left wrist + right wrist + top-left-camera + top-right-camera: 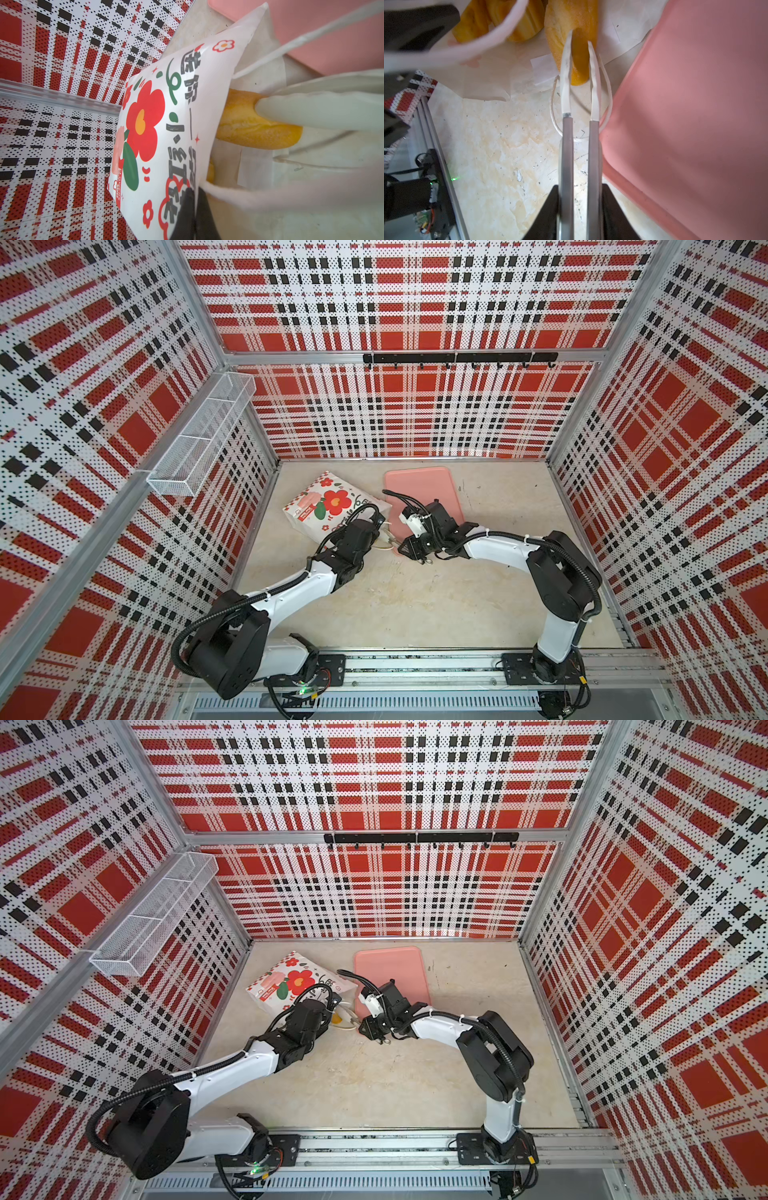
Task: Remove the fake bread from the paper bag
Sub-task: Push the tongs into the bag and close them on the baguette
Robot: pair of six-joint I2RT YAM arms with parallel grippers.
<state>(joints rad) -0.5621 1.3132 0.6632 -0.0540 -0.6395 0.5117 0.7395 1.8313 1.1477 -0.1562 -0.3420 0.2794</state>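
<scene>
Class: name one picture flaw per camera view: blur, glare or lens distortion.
In both top views, the wide lens bows the plaid walls; in the left wrist view, glare whitens the paper bag and the near white handle is blurred; in the right wrist view, the bag's rim smears, the long loaf is sharp.

**Plaid cell, pale marbled floor**

Perforated walls (415, 414) printed in red, black and white plaid close the space at the back and on both sides, joined by aluminium posts (198, 302). A black hook rail (459, 358) runs along the back wall beside an aluminium crossbar. A white wire-mesh basket (199, 435) hangs on the left wall. The floor (415, 601) is beige, marbled and scuffed, under even, soft light. An aluminium track (415, 668) edges the front.
</scene>
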